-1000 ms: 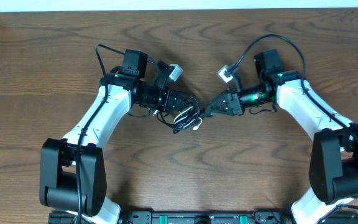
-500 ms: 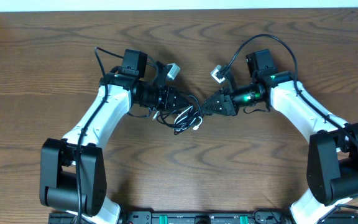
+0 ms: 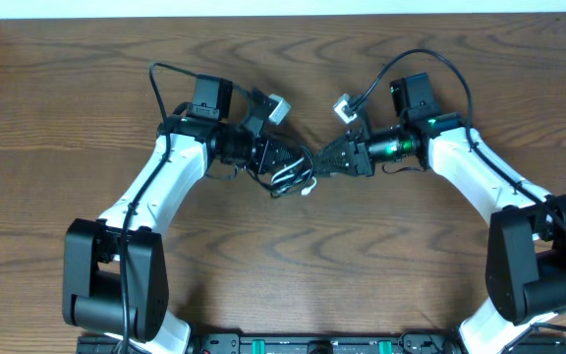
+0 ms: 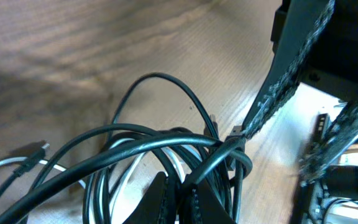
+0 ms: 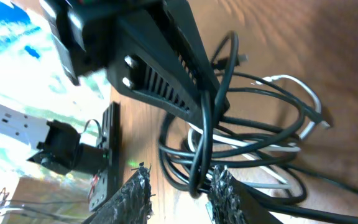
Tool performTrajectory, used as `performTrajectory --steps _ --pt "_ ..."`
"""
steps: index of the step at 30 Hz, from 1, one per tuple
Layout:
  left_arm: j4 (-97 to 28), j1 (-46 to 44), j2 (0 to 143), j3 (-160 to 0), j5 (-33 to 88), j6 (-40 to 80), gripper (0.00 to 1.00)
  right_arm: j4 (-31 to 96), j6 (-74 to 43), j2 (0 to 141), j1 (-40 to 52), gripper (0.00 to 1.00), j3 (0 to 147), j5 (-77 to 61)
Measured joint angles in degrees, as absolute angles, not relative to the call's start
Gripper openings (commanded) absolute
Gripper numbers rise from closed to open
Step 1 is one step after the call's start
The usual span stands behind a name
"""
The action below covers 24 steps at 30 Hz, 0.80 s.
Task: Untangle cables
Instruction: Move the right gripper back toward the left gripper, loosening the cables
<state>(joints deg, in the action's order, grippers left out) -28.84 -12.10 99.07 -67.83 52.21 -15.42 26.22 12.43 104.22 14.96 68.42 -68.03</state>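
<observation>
Both cables sit tangled mid-table: left tool pinched shut on the black cable, right tool half-open around one of its loops, which likely needs clamping, then drawing apart.

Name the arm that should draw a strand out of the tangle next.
Probably right. The left gripper is shut, anchoring the cables; the right gripper stands open astride a black loop, ready to close and pull.

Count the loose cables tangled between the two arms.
2. The black cable is looped mid-scene; the white cable threads through those loops, peeking out lower right. Another could hide inside the bundle.
</observation>
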Motion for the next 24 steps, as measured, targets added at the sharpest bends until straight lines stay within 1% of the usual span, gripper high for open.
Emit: performTrajectory --steps 6,11,14,17,19,21,22,24 --pt "-27.8 -12.1 99.1 -67.8 52.2 -17.0 0.08 24.7 10.4 104.2 15.9 0.31 68.4 -67.3" --pt "-27.8 -12.1 99.1 -67.8 52.2 -18.0 0.07 24.6 8.6 104.2 19.3 0.31 68.4 -60.6" --pt "-27.8 -12.1 99.1 -67.8 52.1 -18.1 0.07 24.6 8.1 104.2 21.6 0.27 68.4 -57.1" --pt "-27.9 -12.1 99.1 -67.8 51.6 -18.2 0.08 24.6 7.3 104.2 23.4 0.18 68.4 -53.0" --pt "-28.0 -12.1 99.1 -67.8 51.3 -18.3 0.07 24.3 6.3 104.2 23.7 0.15 68.4 -50.7" --pt "-28.0 -12.1 99.1 -67.8 51.1 -18.3 0.07 23.9 5.4 104.2 23.7 0.04 68.4 -49.5" --pt "-27.9 -12.1 99.1 -67.8 51.0 -18.2 0.08 23.5 4.4 104.2 23.6 0.01 68.4 -48.9" --pt "-27.5 -12.1 99.1 -67.8 50.0 -17.8 0.07 22.6 2.9 104.2 23.1 0.01 68.4 -48.3"
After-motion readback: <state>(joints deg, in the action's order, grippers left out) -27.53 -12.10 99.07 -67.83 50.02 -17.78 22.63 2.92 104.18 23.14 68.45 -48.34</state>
